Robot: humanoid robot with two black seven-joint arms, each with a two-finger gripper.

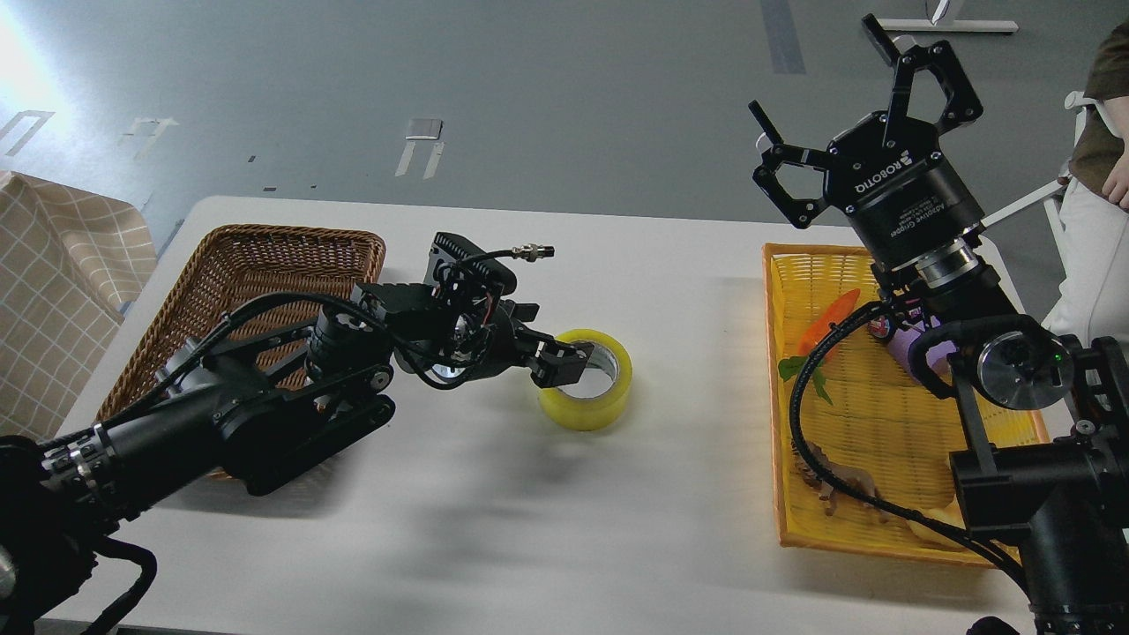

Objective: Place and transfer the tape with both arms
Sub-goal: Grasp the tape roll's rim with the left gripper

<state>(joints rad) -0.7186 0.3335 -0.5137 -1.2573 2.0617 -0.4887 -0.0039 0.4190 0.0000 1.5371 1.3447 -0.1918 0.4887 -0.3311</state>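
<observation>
Left claw (564,360) at tape (589,381), carrot (827,321) in yellow basket (776,388)

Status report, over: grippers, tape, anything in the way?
Left gripper at the tape, one finger above its core. Right gripper open, raised over yellow basket. Nothing blocking.

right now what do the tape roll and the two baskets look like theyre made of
Tape: glossy translucent yellow plastic film, pale core, likely cardboard. Brown basket: woven wicker or rattan, matte, by its visible weave. Yellow basket: fine mesh weave, bright uniform colour, probably plastic.
</observation>
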